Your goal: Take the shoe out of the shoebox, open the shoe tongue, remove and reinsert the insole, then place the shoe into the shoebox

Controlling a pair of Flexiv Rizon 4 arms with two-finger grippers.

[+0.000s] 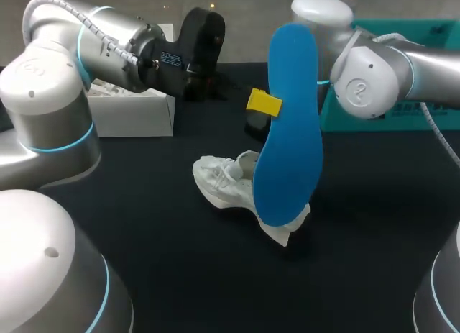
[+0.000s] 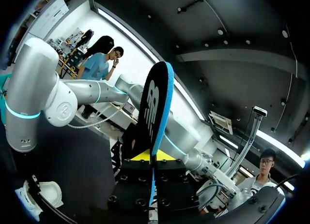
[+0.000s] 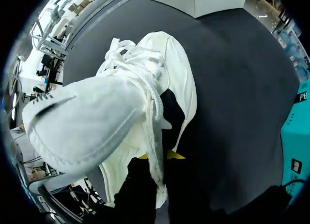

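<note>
A white shoe (image 1: pixel 226 180) lies on the black table (image 1: pixel 144 225). The blue insole (image 1: pixel 287 124) stands upright above it, out of the shoe. My left gripper (image 1: pixel 264 103) is shut on the insole's edge; in the left wrist view the insole (image 2: pixel 157 108) rises from between the yellow tips of that gripper (image 2: pixel 152 158). My right arm (image 1: pixel 366 81) comes down behind the insole, which hides its gripper in the head view. In the right wrist view the right gripper (image 3: pixel 157 156) is shut on the shoe (image 3: pixel 179 88) at the edge of its opening, with the tongue (image 3: pixel 82 117) lifted forward.
A white open shoebox (image 1: pixel 133 113) with paper inside stands at the back left, behind my left arm. A teal box (image 1: pixel 392 117) stands at the back right, beside my right arm. Bare black table lies in front of the shoe.
</note>
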